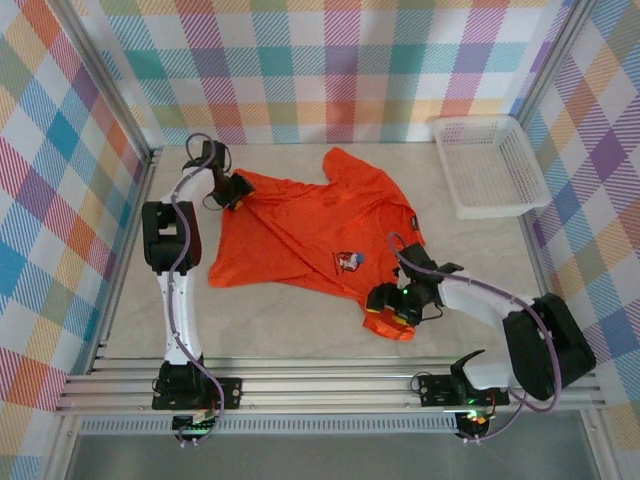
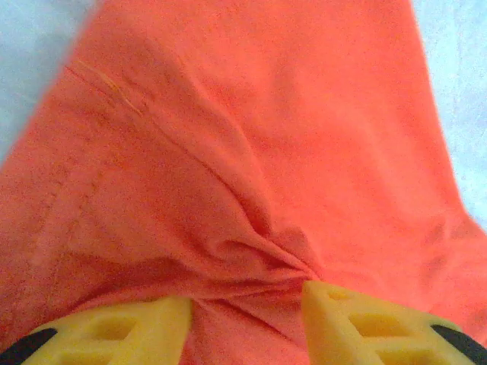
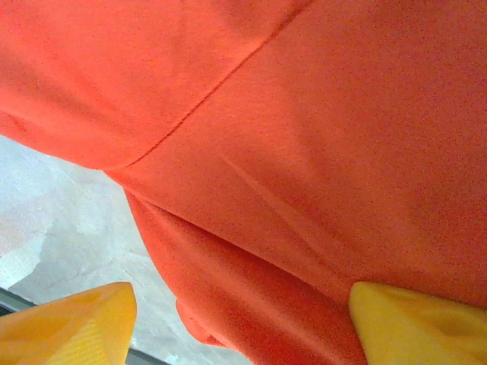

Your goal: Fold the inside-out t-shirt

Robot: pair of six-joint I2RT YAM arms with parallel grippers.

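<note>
The inside-out t-shirt (image 1: 300, 235), bright orange, lies spread on the table with a small chest print (image 1: 349, 261) facing up. My left gripper (image 1: 237, 190) sits on its far left corner. In the left wrist view the yellow fingers (image 2: 358, 323) stand apart, and creased cloth (image 2: 251, 152) bunches between them at the left gripper (image 2: 247, 304). My right gripper (image 1: 392, 308) is at the shirt's near right corner. There the right gripper (image 3: 243, 304) is wide open, with a fold of the orange cloth (image 3: 319, 152) lying between its fingers.
A white mesh basket (image 1: 490, 165) stands at the back right. Pale tabletop (image 1: 280, 315) runs along the shirt's near side, up to the metal rail (image 1: 330, 385) by the arm bases. Plaid walls close in the left, back and right.
</note>
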